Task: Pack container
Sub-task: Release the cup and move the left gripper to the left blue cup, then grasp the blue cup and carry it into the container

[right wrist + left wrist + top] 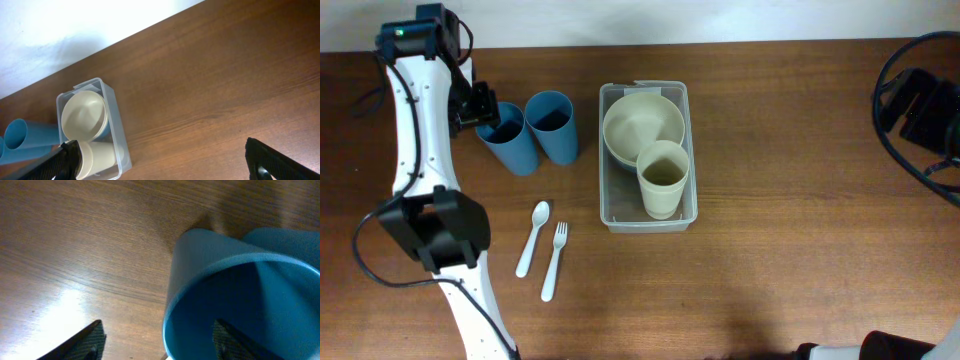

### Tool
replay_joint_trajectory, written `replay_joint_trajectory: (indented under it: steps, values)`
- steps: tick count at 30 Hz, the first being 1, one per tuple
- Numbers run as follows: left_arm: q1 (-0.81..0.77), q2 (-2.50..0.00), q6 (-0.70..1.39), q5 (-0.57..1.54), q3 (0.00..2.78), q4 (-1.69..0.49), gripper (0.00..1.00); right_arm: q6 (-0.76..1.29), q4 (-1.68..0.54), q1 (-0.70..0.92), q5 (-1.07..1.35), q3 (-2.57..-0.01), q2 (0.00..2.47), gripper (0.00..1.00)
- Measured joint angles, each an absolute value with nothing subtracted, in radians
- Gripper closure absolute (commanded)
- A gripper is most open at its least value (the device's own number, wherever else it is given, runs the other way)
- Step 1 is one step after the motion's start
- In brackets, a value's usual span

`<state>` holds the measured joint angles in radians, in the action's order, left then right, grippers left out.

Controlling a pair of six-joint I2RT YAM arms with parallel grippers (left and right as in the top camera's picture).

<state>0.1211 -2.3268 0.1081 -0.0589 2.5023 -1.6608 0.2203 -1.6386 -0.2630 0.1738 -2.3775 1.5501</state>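
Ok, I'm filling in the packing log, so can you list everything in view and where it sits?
container: one, clear, middle of the table
cream bowl: one, cream, in the container's far end; a blue edge shows under it
cream cup: one, cream, upright in the container's near end
blue cups: two, blue, upright side by side left of the container
spoon: one, white, on the table in front of the blue cups
fork: one, white, between the spoon and the container
table: one, brown wood
left gripper: one, black, open, straddling the rim of the blue cup farther from the container
right gripper: one, black, open, holding nothing
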Motion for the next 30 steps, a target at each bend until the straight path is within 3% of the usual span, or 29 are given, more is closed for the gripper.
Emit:
replay_joint_trajectory:
  steps: [2,6,7,11,24,30]
  values:
    - [0.124,-2.359,0.115,-0.056,2.502,-1.656,0.43,0.221,-1.639,-0.263,0.174,-2.378,1.550,0.01]
    - [0.125,-2.418,0.117,-0.054,2.502,-1.643,0.44,0.220,-1.639,-0.263,0.174,-2.378,1.550,0.01]
    - [0.125,-2.430,0.117,-0.054,2.502,-1.641,0.50,0.220,-1.638,-0.263,0.174,-2.378,1.550,0.01]
    - [0.127,-2.464,0.120,-0.049,2.502,-1.639,0.98,0.220,-1.638,-0.263,0.174,-2.378,1.550,0.01]
    - [0.210,-2.458,0.117,-0.035,2.511,-1.684,0.98,0.220,-1.638,-0.263,0.174,-2.378,1.551,0.01]
    - [0.195,-2.307,0.117,-0.041,2.511,-1.684,0.98,0.220,-1.638,-0.263,0.174,-2.378,1.551,0.01]
